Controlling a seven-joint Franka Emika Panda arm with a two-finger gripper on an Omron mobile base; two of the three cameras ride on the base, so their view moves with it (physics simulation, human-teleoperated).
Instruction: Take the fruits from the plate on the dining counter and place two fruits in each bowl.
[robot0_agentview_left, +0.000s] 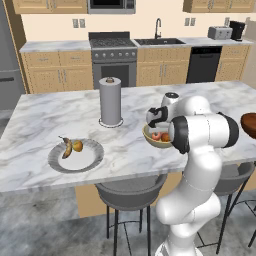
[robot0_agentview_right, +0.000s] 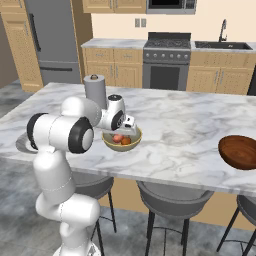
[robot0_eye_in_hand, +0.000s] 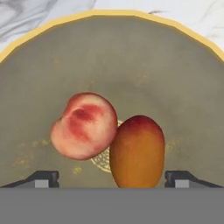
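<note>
The fingers (robot0_eye_in_hand: 112, 178) stood spread above the deep tan-yellow bowl (robot0_eye_in_hand: 183, 78), gripping nothing. A red round fruit (robot0_eye_in_hand: 84, 125) and an orange round fruit (robot0_eye_in_hand: 137, 151) lay touching inside it, evidently just deposited.

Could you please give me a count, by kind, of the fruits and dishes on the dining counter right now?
Fruits in the tan bowl: 2 (red fruit, orange-red fruit)
Fruits on the plate: 2 (banana, orange fruit)
Bowls: 2, counting the brown bowl
Plates: 1
Total: 7
</note>
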